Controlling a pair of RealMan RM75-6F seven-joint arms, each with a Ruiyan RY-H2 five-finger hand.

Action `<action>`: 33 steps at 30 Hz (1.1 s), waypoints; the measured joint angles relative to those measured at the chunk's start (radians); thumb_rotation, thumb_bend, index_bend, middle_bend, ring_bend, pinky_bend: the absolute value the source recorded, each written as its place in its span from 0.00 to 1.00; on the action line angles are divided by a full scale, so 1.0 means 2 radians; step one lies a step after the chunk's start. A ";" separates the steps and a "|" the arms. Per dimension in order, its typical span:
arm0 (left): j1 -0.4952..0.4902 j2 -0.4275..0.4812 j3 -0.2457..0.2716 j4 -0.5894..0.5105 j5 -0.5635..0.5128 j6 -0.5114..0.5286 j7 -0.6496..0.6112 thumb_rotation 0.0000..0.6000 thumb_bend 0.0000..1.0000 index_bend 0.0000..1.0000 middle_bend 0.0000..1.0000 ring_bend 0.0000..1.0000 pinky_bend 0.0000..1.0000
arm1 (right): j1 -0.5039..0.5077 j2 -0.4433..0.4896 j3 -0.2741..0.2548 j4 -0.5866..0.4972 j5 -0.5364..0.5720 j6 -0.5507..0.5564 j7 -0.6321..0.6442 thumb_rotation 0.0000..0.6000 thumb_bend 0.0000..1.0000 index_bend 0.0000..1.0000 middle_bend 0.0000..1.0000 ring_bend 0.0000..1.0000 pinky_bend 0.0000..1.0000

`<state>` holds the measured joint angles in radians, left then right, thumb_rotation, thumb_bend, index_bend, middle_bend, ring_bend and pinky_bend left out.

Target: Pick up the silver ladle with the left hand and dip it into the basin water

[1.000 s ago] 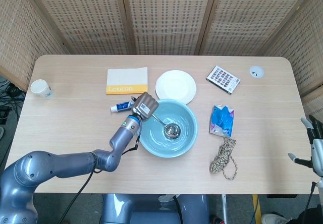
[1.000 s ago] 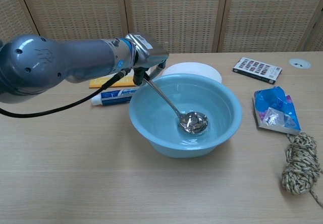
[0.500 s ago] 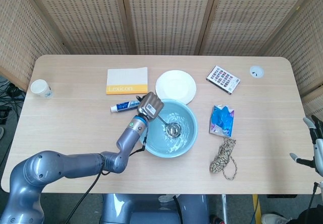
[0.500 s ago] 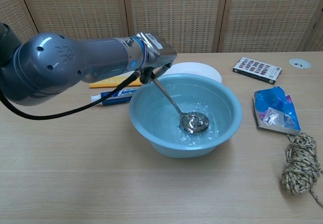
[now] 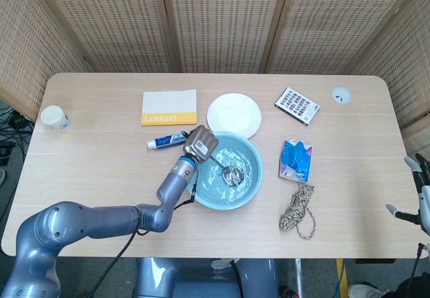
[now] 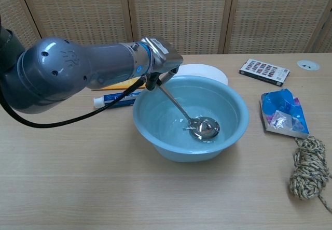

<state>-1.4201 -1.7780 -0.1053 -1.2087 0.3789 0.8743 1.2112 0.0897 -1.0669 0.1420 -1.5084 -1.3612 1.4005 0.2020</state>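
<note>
partly hidden, ladle handle in left hand.

On the table: 1 silver metal ladle, 1 light-blue plastic basin, 1 round white plate, 1 white-and-yellow book, 1 toothpaste tube, 1 paper cup, 1 coil of rope.
</note>
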 measured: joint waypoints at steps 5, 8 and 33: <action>0.000 0.012 -0.007 -0.020 -0.016 -0.010 -0.008 1.00 0.65 0.97 0.94 1.00 1.00 | 0.000 0.001 -0.001 -0.001 -0.003 0.001 0.002 1.00 0.00 0.00 0.00 0.00 0.00; -0.001 0.023 -0.013 -0.034 -0.027 -0.013 -0.015 1.00 0.65 0.97 0.94 1.00 1.00 | 0.000 0.001 -0.001 -0.002 -0.004 0.001 0.001 1.00 0.00 0.00 0.00 0.00 0.00; -0.041 0.164 -0.004 -0.176 -0.104 -0.008 -0.027 1.00 0.65 0.97 0.94 1.00 1.00 | 0.000 0.000 -0.003 -0.010 -0.006 0.003 -0.010 1.00 0.00 0.00 0.00 0.00 0.00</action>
<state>-1.5015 -1.4495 -0.1133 -1.5614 0.1712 0.8586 1.1577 0.0905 -1.0674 0.1363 -1.5274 -1.3728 1.4065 0.1812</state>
